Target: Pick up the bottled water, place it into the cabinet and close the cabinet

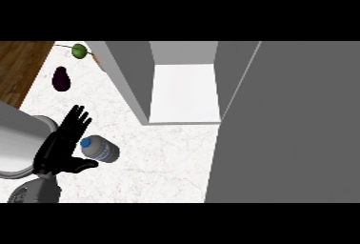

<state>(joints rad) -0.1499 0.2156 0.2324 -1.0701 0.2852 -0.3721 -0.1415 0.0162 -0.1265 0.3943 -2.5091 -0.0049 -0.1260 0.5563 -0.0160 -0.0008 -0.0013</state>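
At nine o'clock on the counter, the left robot hand comes in over the white marbled top, fingers straight and spread, thumb out toward the right, holding nothing. Just beside its palm, at about three o'clock from it, stands the bottle. It rests on the counter with its blue cap on top and its base down, so the long axis runs straight up from the counter. Whether the thumb touches the bottle I cannot tell; they are very close.

Up at eleven o'clock sits a dark eggplant, and past it, near twelve, a green fruit; both are well apart from the bottle.

Toward one o'clock the cabinet stands open, its pale floor bare. Along the three o'clock side a broad grey panel fills the view, most likely the open door.

No right robot hand shows, so the left is plainly the nearer. As I judge it, the grasp is not yet made: the fingers need to curl round the bottle across its long axis before any lift toward the cabinet at one o'clock.
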